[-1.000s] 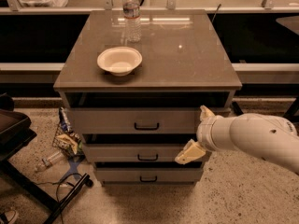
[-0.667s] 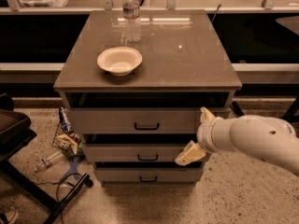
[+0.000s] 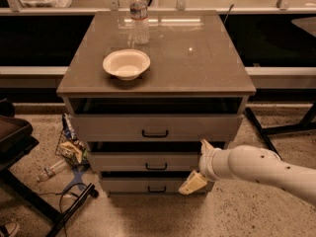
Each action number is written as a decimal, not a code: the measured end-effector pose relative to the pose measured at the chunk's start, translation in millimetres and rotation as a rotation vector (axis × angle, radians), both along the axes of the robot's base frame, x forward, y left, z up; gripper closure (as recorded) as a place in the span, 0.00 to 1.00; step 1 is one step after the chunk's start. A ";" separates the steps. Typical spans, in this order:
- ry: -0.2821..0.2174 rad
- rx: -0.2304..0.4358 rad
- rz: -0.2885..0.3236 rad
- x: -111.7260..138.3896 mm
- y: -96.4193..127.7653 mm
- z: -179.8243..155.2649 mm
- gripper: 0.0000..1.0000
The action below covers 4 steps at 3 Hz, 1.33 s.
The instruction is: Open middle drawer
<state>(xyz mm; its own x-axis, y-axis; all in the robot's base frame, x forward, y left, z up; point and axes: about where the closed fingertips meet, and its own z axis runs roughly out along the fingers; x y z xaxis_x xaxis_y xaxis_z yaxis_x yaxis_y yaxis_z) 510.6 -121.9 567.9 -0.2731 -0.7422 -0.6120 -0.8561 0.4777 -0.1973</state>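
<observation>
At the right end of the cabinet's drawer stack, the gripper [image 3: 199, 165] hangs in front of the middle drawer [image 3: 123, 161]. Its two pale fingers are spread wide, one up near the drawer's top right corner and the other down over the right corner of the lowest drawer [image 3: 126, 185]. It pinches nothing. The middle drawer sits second of three, under the taller top drawer [image 3: 111, 128], and its small black loop handle [image 3: 156, 166] at centre is untouched, well left of the gripper. A dark strip shows above its front, but I cannot tell how far out it stands, so I judge the opening as not really begun.

The main risk is a poor hold. A pull taken at the drawer's right end instead of at the handle would likely load one side, skew the drawer and jam it. With the lower finger lying across the bottom drawer, a closing or pulling move could also catch the wrong front. To reach the loop the gripper must travel left and line up with a narrow handle, and a finger that misses the gap behind it would slip off. A hard tug could also jolt the cabinet, and the white bowl [image 3: 126, 63] and water bottle [image 3: 139, 15] on the top surface [image 3: 202, 58] might shift or tip.
</observation>
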 end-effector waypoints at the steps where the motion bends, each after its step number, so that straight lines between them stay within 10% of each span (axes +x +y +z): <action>1: 0.034 0.021 0.036 7.1 9.3 -40.6 0.00; 4: 0.103 -0.029 0.119 60.3 45.1 -105.1 0.00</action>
